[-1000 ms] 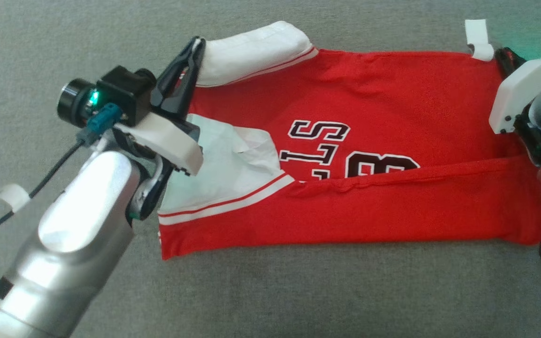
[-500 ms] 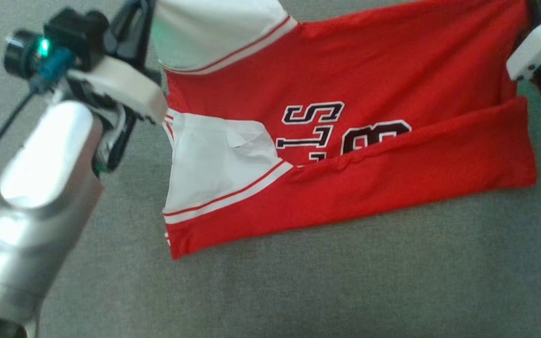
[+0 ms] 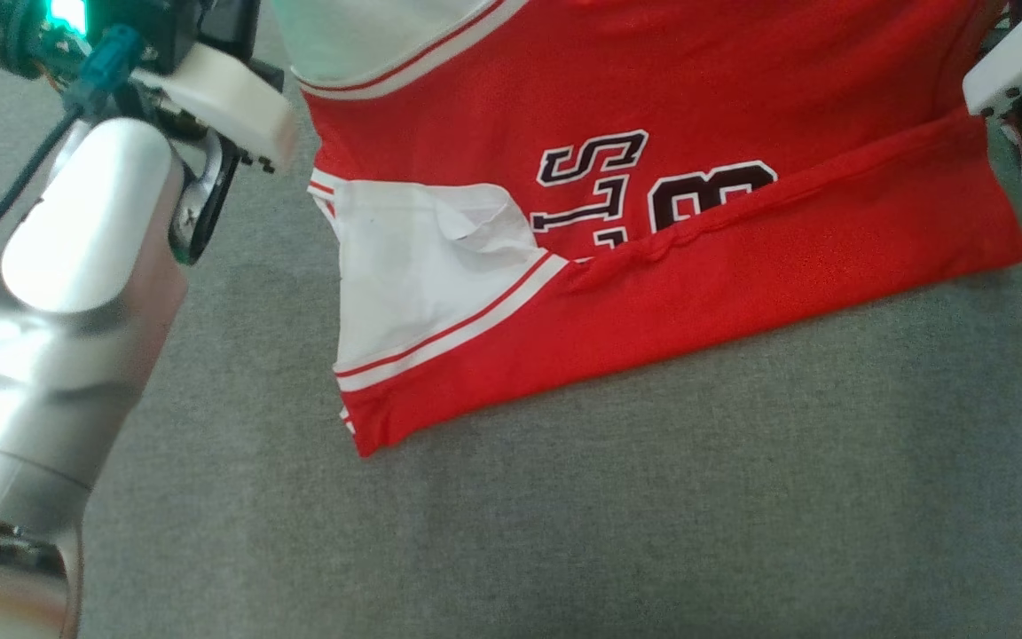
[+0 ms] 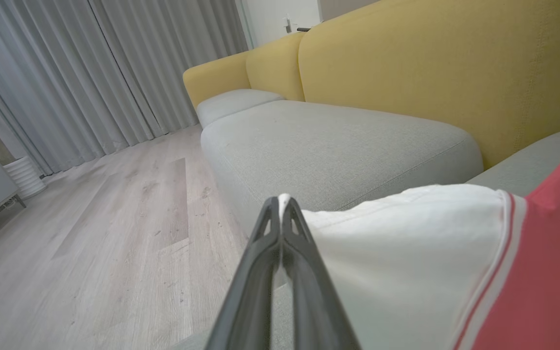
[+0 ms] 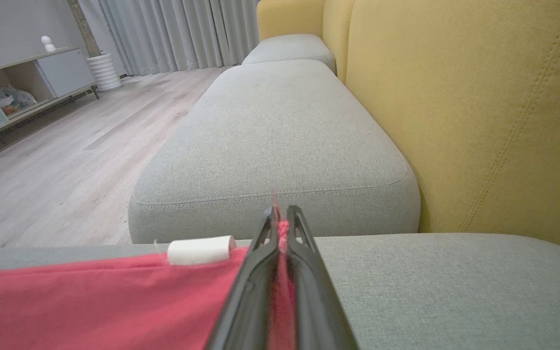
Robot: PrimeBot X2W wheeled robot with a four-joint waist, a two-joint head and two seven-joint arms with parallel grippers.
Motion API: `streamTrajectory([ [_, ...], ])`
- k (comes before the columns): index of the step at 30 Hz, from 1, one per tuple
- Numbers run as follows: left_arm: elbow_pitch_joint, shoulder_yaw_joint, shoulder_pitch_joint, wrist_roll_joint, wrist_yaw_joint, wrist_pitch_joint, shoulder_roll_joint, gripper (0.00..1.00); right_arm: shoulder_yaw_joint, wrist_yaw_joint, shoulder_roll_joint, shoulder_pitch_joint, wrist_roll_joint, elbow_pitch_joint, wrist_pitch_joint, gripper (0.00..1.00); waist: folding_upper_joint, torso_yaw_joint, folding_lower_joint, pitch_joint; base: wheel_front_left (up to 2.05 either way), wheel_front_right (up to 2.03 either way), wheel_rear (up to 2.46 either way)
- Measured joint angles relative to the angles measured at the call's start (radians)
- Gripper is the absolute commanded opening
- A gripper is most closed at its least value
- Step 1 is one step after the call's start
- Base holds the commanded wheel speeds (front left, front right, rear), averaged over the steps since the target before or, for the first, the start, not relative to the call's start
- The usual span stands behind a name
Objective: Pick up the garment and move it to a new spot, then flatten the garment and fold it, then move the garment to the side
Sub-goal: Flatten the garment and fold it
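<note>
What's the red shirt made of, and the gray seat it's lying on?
The red shirt looks like thin, soft knit cloth, matte: it folds and sags. The gray seat looks like coarse woven upholstery, matte, with a speckled weave.

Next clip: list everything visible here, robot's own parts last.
garment: one, red with white sleeves and black lettering, partly folded on the near seat cushion
seat cushions: three seen, grey, in a row under and beyond the garment
sofa back: one, yellow, behind the cushions
tape piece: one clear, white, at the garment's edge beside the right tool
curtains: one run, grey, along the far wall
floor: one, pale wood, beside the sofa
cabinet: one, low, pale with teal drawers, across the floor
left tool: one, dark, shut on the white sleeve
right tool: one, dark, shut on the red edge
</note>
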Motion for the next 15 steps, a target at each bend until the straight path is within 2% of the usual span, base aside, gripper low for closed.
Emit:
streamTrajectory([
  [8, 0.021, -0.028, 0.076, -0.031, -0.045, -0.025, -0.020, 0.00, 0.066, 0.000, -0.056, 0.061, 0.078, 0.011, 0.000, 0.00, 0.0000, 0.025, -0.0001, -0.046, 0.00, 0.00, 0.00],
  [15, -0.069, -0.066, 0.198, -0.057, -0.075, 0.018, -0.001, 0.00, 0.147, 0.000, -0.120, 0.147, 0.160, -0.017, 0.048, 0.00, 0.0000, 0.046, -0.0001, -0.087, 0.00, 0.00, 0.00],
])
